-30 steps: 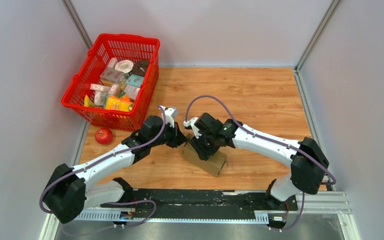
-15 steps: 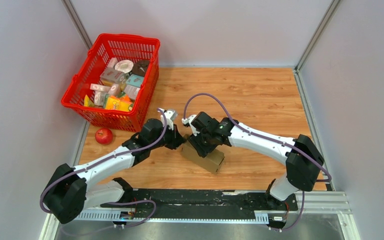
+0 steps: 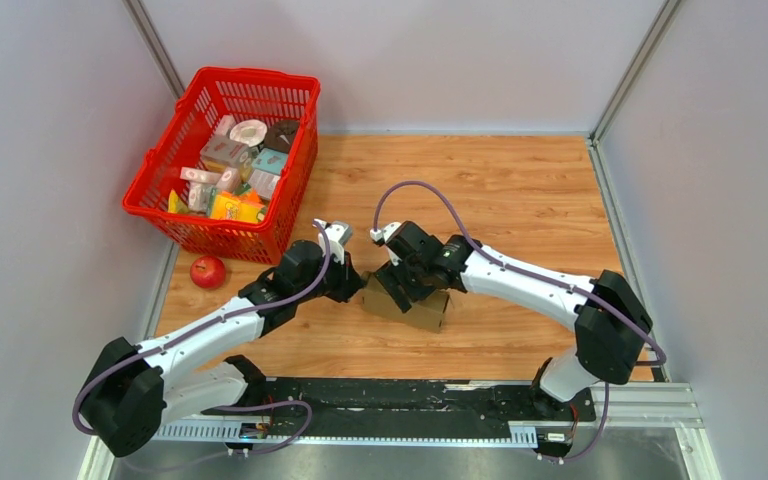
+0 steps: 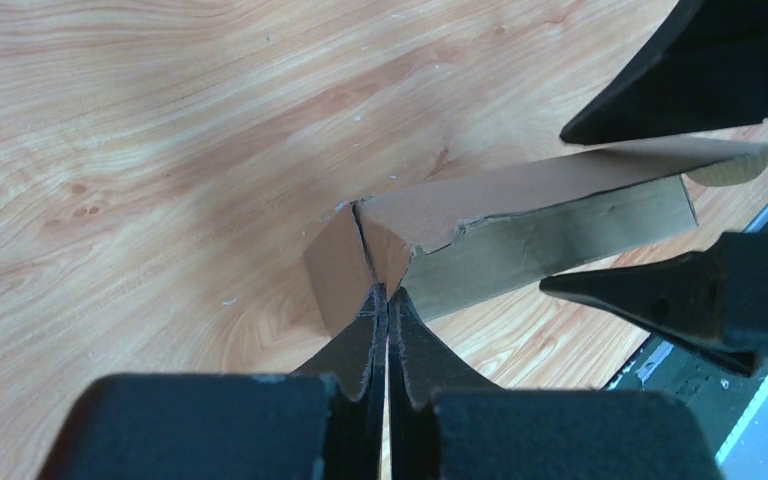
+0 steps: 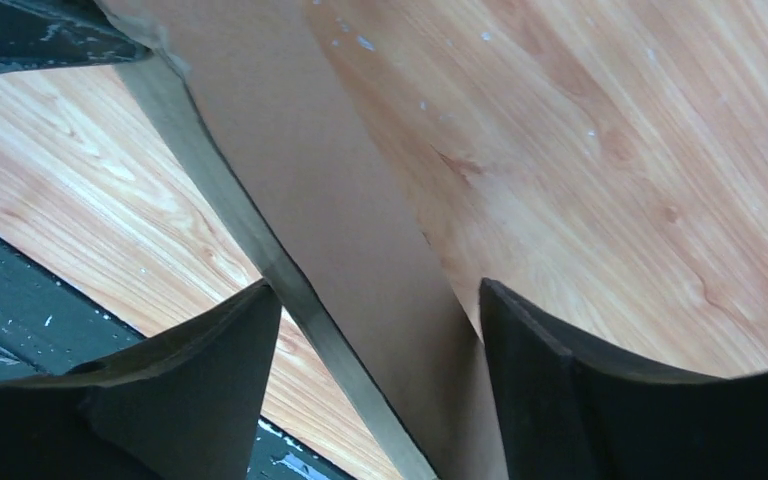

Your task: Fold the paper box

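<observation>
The paper box (image 3: 426,312) is a small brown cardboard box held up over the wooden table in front of the arms. My left gripper (image 3: 358,287) is shut, and its tips (image 4: 387,290) touch the seam at the box's left end (image 4: 360,250). My right gripper (image 3: 402,288) hangs over the box from above and stands open. In the right wrist view the box (image 5: 360,230) runs between the right gripper's (image 5: 378,288) fingers: one finger is next to its side, the other stands apart from it. Both right fingers (image 4: 700,295) show at the box's far end in the left wrist view.
A red basket (image 3: 302,160) holding several colourful packages stands at the back left. A red apple (image 3: 208,271) lies by the left wall. A black rail (image 3: 410,395) runs along the near edge, and grey walls close in on three sides.
The right gripper's jaws have spread wider around the box. The box and both wrists have stayed about where they were, and the box has turned a little.
</observation>
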`<state>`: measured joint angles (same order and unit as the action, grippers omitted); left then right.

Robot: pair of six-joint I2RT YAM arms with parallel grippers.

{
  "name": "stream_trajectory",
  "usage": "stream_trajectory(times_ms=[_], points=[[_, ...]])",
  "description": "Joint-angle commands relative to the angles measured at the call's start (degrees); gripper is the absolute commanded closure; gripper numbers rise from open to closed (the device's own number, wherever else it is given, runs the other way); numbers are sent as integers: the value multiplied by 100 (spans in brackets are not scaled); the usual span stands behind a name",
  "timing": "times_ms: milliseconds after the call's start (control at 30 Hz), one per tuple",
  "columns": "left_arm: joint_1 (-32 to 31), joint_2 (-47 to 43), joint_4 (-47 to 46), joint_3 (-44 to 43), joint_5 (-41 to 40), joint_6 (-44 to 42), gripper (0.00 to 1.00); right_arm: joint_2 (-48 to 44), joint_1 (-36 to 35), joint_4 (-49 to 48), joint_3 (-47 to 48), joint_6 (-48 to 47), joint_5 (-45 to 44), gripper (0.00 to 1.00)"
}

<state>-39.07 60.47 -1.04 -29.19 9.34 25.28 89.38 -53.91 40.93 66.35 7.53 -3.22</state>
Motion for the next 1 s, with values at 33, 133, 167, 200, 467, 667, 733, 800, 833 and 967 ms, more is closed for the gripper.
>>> stream_trajectory(times_ms=[33,133,167,200,467,667,733,800,833,967], points=[[-66,9,499,71,41,-5,100,-728,82,308,-52,951,-547,18],[-66,27,412,115,111,100,100,-1273,91,652,-183,1496,-548,12],[-74,27,342,124,129,118,100,-1570,91,706,-253,1610,-504,11],[-101,27,324,124,146,153,100,-1721,91,750,-428,1898,-478,10],[-127,18,332,106,200,153,100,-2847,91,980,-1536,2693,-671,36],[-136,0,402,98,235,135,100,-3067,39,583,-1835,2561,-863,48],[-136,-61,438,106,226,127,100,-3041,30,548,-1897,2569,-1161,52],[-136,-114,429,142,208,135,100,-3067,21,286,-2064,2569,-1294,58],[-145,-158,429,159,208,144,100,-3102,3,145,-2134,2534,-1321,59],[-145,-184,420,168,190,170,100,-3120,-32,-295,-2389,2481,-1593,70]])
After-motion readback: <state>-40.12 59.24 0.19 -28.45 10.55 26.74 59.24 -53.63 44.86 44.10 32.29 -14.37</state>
